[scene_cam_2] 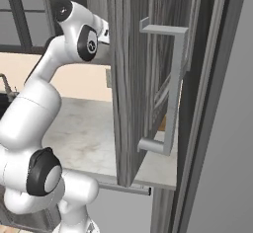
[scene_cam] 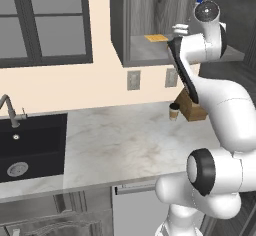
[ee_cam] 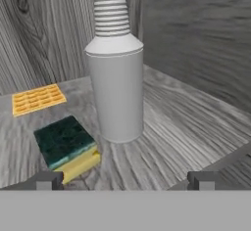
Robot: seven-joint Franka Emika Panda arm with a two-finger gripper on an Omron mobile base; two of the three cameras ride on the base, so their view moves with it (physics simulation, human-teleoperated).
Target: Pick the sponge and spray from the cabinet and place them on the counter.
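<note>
You see the gripper [ee_cam: 125, 180] spread wide and empty inside the cabinet [scene_cam: 120, 25], with the spray [ee_cam: 116, 85] standing on the shelf just beside the sponge [ee_cam: 67, 148].

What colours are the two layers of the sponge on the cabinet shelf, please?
The sponge has a dark green top over a yellow base, clearest in the hand view.

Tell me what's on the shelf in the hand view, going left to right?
Waffle → sponge → spray, all on the cabinet shelf.
</note>
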